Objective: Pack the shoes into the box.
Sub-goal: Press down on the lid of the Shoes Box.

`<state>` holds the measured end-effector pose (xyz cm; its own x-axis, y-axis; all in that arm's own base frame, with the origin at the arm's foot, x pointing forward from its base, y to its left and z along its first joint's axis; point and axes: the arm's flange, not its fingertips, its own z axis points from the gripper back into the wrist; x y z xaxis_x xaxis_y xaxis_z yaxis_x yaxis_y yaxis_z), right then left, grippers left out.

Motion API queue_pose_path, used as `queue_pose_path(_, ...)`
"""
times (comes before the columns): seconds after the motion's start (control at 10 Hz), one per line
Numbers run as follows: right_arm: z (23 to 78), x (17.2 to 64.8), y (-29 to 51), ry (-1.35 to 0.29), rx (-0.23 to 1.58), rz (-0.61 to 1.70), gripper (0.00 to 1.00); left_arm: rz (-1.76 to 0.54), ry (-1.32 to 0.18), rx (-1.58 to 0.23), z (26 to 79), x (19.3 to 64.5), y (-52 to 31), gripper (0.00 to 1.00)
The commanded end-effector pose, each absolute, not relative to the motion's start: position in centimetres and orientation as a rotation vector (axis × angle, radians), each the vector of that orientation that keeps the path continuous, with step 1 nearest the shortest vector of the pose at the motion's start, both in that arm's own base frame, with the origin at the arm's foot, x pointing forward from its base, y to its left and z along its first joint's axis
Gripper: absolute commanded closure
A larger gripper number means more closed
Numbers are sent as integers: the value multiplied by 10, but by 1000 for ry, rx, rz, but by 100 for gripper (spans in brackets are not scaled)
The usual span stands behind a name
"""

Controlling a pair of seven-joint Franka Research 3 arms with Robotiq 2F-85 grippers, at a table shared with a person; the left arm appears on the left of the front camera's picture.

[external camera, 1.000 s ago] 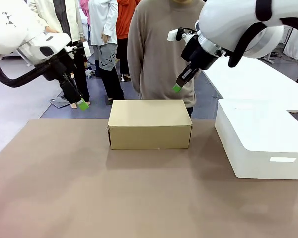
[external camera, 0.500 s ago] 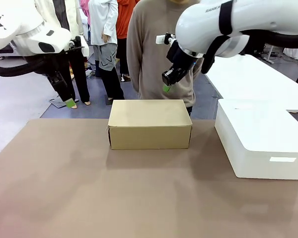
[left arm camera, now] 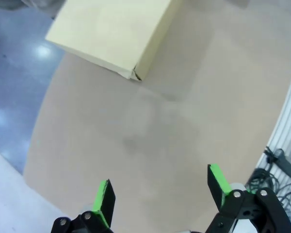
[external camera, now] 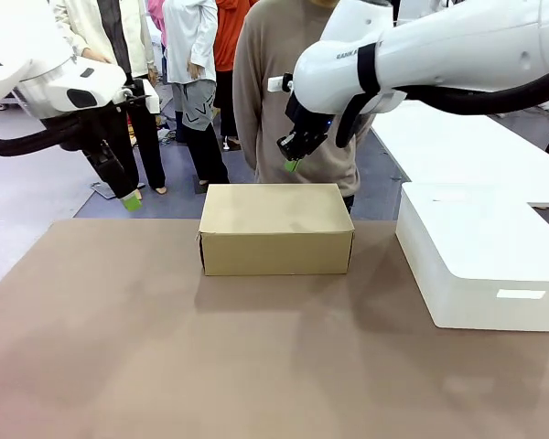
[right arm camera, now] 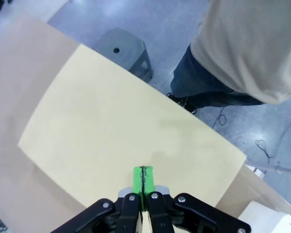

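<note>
The tan cardboard box (external camera: 274, 229) stands shut in the middle of the table, lid down. No shoes are in view on the table. My right gripper (external camera: 293, 165) hangs shut with nothing in it, just above the box's far edge; in the right wrist view its pressed green pads (right arm camera: 143, 177) hover over the plain lid (right arm camera: 126, 131). My left gripper (external camera: 132, 202) is off the table's far left corner, open and empty. In the left wrist view its fingers (left arm camera: 105, 201) stand wide apart over bare table, with the box (left arm camera: 111, 34) some way ahead.
A large white block (external camera: 480, 256) takes up the table's right side. A person in a beige top (external camera: 284, 101) stands right behind the box. A grey stool (right arm camera: 123, 48) stands on the floor beyond the table. Brown tabletop (external camera: 210, 357) lies bare in front of the box.
My right arm has swung left, bringing its shut gripper from near the box's right end to above the box's far edge. My left gripper has drifted slightly left.
</note>
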<state>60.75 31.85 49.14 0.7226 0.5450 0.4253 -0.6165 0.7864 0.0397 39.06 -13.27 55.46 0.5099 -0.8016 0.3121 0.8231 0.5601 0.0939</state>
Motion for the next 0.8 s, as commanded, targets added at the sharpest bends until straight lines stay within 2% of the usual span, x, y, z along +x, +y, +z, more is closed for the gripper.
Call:
queue_pose_path(0.0, 488, 624, 333, -409, 158, 608, 100, -936, -352, -124, 552, 382, -127, 0)
queue_pose_path(0.7, 408, 651, 345, -366, 90, 570, 100, -965, -343, -91, 554, 389, -130, 0)
